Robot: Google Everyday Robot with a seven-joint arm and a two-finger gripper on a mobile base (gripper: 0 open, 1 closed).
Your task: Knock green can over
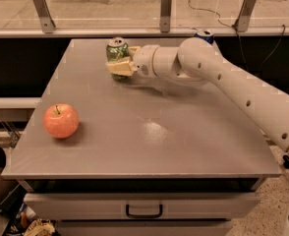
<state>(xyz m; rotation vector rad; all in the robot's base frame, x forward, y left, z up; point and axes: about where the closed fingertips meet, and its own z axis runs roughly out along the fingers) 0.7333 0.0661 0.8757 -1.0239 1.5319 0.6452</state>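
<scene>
The green can (117,52) stands upright near the far edge of the grey table (149,132), left of centre. My gripper (125,59) reaches in from the right and is at the can. One cream finger (119,68) lies across the front of the can's lower part, and the other sits behind its right side. The fingers are closed on the can. The can's lower front is hidden by the near finger.
A red apple (61,121) sits at the table's left front. A blue can top (204,34) shows behind my arm at the far right. A railing with metal posts runs behind the table. A drawer handle (144,212) is below the front edge.
</scene>
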